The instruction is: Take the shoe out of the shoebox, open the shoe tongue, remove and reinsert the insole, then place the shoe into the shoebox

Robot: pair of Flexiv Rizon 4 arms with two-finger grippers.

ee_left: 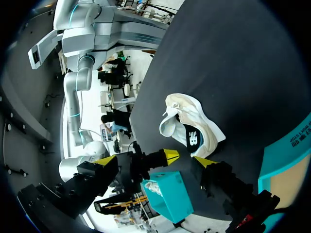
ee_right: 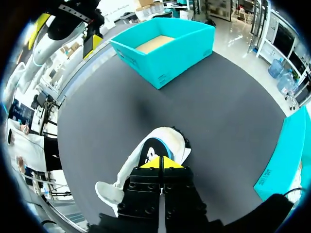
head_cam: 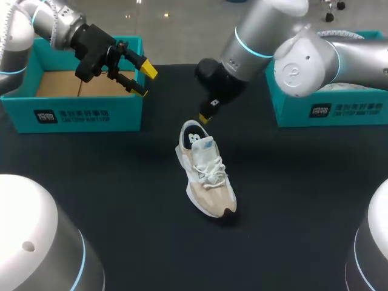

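Head view, shoe (head_cam: pixel 206 173): stands upright on its sole on the black table (head_cam: pixel 121 182), outside both boxes and roughly midway between them.
Long axis: heel toward the far edge; toe toward the near edge, angled slightly to the robot's right.
Right gripper (ee_right: pixel 160 164): fingers pressed together with nothing visible between them. The tips hang just over the heel collar, so the shoe's opening lies directly ahead of and below them.
Left gripper (head_cam: pixel 144 80): fingers spread wide and empty, above the right-hand wall of the left shoebox (head_cam: pixel 79 112), well apart from the shoe.
Nearer arm: the right, by a clear margin.
Insole (head_cam: pixel 195 138): a dark surface shows through the opening; judged to be seated inside.
Tongue: lies beneath the white laces; whether it is lifted is hard to make out.
Contact: the right tips do not touch the heel but hover above it.
Right shoebox (head_cam: pixel 330 109): partly covered by the right arm, with most of its interior hidden.
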